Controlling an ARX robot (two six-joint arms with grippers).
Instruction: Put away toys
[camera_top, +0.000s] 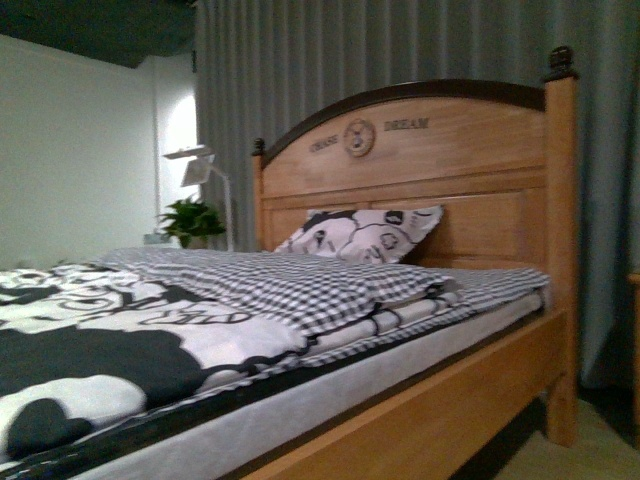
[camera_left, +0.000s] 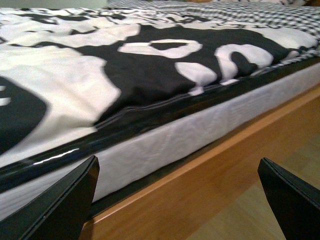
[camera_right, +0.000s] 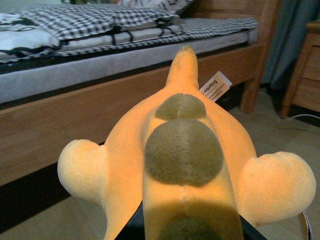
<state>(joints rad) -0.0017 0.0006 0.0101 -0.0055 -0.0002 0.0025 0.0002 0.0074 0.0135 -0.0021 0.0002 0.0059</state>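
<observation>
Plush toy (camera_right: 185, 150) is being pinched by the right pincer (camera_right: 192, 234), its long axis being pointed, tapered end first, at the bed rail (camera_right: 75, 115). The left pincer (camera_left: 172, 200) is being held spread.

Pillow (camera_top: 360, 233) leans on headboard (camera_top: 400, 150) at far end of bed. Folded blanket (camera_top: 300, 285) on mattress (camera_top: 330, 388), before pillow. Lamp (camera_top: 200, 165) and plant (camera_top: 190, 220) beyond bed, left of headboard; curtain (camera_top: 300, 60) behind all. Plush toy (camera_right: 185, 150) beside bed frame (camera_right: 75, 110); cabinet (camera_right: 305, 65) past headboard end.
</observation>
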